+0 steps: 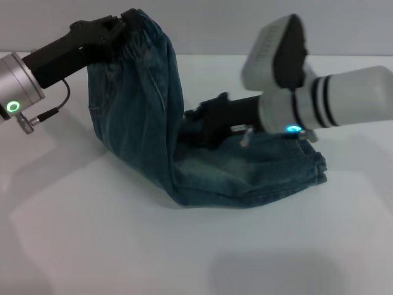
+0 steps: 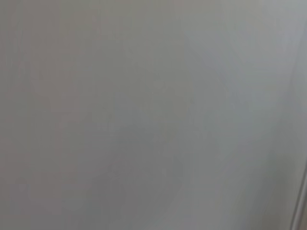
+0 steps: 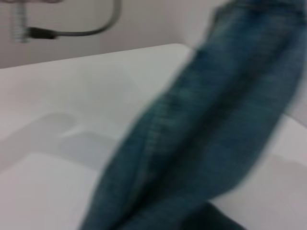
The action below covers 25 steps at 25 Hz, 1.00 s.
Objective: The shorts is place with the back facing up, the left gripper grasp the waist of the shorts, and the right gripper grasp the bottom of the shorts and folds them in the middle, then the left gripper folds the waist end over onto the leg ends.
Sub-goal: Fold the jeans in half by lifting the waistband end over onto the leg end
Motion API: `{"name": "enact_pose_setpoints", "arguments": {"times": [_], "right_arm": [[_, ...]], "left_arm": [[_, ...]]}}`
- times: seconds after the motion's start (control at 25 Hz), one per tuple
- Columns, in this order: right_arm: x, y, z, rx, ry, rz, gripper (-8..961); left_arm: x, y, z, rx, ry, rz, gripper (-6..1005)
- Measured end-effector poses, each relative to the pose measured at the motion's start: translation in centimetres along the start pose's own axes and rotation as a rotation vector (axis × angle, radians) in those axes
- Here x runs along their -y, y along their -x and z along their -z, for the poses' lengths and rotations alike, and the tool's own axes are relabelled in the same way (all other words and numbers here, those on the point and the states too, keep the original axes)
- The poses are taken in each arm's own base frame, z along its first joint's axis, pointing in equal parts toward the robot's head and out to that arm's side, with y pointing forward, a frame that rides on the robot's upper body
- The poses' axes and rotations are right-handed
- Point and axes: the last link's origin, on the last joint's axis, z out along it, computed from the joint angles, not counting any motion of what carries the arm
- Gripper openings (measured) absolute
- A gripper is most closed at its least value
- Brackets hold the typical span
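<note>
Head view: the left gripper [image 1: 123,27], slim and black on a silver wrist with a green-lit ring, is raised at the far left with its fingers closed on the ruffled waist [image 1: 140,34] of the shorts [image 1: 141,117]. From this hold the blue denim hangs down as a draped sheet and bends at the white table [image 1: 92,246], where the remaining part lies flat and extends toward the right. The leg ends [image 1: 316,166] rest on the table at the right, stacked edge on edge, partly under the right arm. The right gripper [image 1: 206,126], black on a bulky white arm with black stripes and a blue light, lies low over the flat part of the shorts, close to the hanging sheet; its fingers are partly open. Right wrist view: a blurred band of denim crosses the picture above the table. Left wrist view: only a plain grey surface is visible.
</note>
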Motion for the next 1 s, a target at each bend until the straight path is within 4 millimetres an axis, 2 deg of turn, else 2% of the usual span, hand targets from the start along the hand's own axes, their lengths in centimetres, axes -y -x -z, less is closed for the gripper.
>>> {"name": "enact_pose_setpoints", "arguments": {"times": [0.24, 0.44, 0.48, 0.68, 1.0], "right_arm": [[3.0, -2.3, 3.5, 0.040, -0.147, -0.110, 469], [6.5, -4.0, 7.8, 0.142, -0.358, -0.241, 469], [6.5, -4.0, 7.8, 0.142, -0.358, -0.241, 469], [8.9, -5.6, 10.5, 0.191, -0.523, -0.340, 470], [10.2, -7.3, 12.2, 0.217, -0.632, -0.428, 470]], "left_arm": [[0.0, 0.0, 0.0, 0.004, 0.002, -0.004, 33], [-0.7, 0.5, -0.5, 0.044, 0.045, -0.012, 32], [-0.8, 0.6, -0.6, 0.046, 0.051, -0.012, 32], [-1.5, 0.6, -0.7, 0.043, 0.095, -0.011, 32], [-2.2, 0.3, -0.7, 0.028, 0.143, -0.011, 32]]}}
